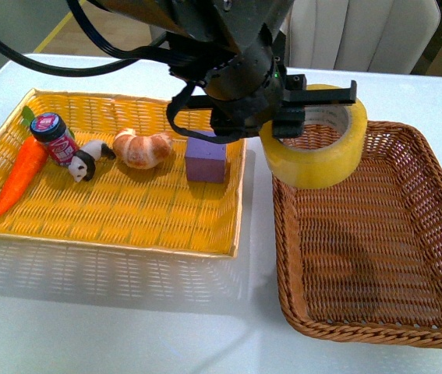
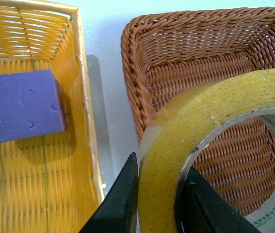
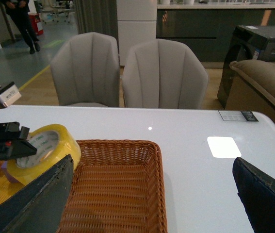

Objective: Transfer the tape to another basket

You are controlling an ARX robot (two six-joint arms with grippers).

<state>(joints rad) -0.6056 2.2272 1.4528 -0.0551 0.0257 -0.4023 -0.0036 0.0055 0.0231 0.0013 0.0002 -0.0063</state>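
My left gripper (image 1: 314, 105) is shut on the tape (image 1: 314, 156), a wide yellow roll with a pale core, held tilted in the air over the far left corner of the brown wicker basket (image 1: 376, 327). In the left wrist view the black fingers (image 2: 120, 204) pinch the wall of the tape (image 2: 195, 126), one outside and one inside the core, above the basket (image 2: 176, 58). My right gripper (image 3: 152, 194) is open and empty on the near side of the basket (image 3: 122, 194); the tape (image 3: 45, 153) shows beside one of its fingers. It is out of the front view.
The yellow woven tray (image 1: 111, 218) lies left of the basket. It holds a purple cube (image 1: 206, 160), a croissant (image 1: 143, 148), a small black-and-white toy (image 1: 84, 164), a small jar (image 1: 54, 139) and a carrot (image 1: 19, 175). Grey chairs (image 3: 127, 73) stand behind the white table.
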